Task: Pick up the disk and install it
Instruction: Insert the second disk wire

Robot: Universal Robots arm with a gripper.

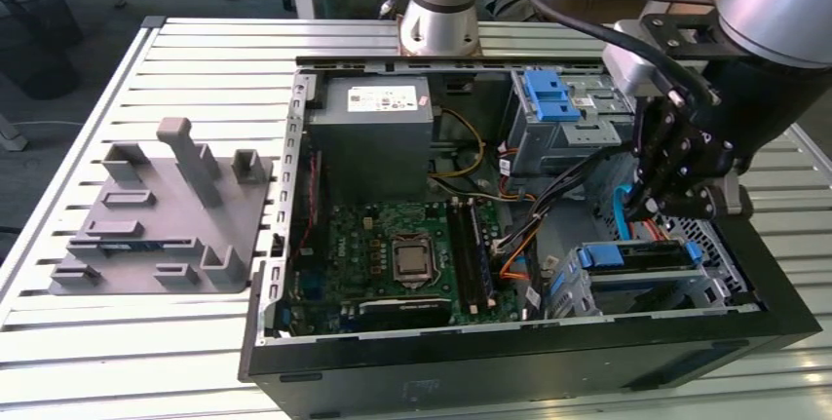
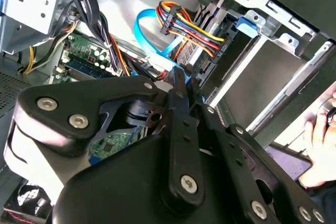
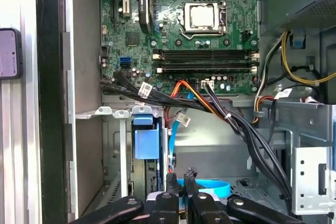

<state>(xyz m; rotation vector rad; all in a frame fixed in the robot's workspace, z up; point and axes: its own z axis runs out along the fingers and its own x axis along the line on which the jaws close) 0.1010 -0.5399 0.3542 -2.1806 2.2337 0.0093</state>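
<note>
The disk (image 1: 633, 256) sits slotted edge-on in the metal drive cage (image 1: 708, 288) at the front corner of the open computer case, on the exterior view's right. Little more than its blue carrier (image 3: 145, 139) shows; the silver body is mostly hidden by the cage. My gripper (image 1: 646, 213) hangs just above and behind that cage, inside the case. Its black fingertips (image 3: 171, 178) stand close together, shut, with nothing between them. In the second wrist view the gripper (image 2: 180, 74) points down toward the cage wall (image 2: 268, 77) and a bundle of cables.
A blue flat cable (image 3: 207, 187) loops right beside the fingertips, with coloured power wires (image 2: 191, 24) nearby. The motherboard (image 1: 403, 254), grey power supply (image 1: 377, 128) and upper cage with blue latch (image 1: 552, 96) crowd the case. A grey fixture (image 1: 163, 215) lies outside. A hand (image 2: 320, 129) is near the case.
</note>
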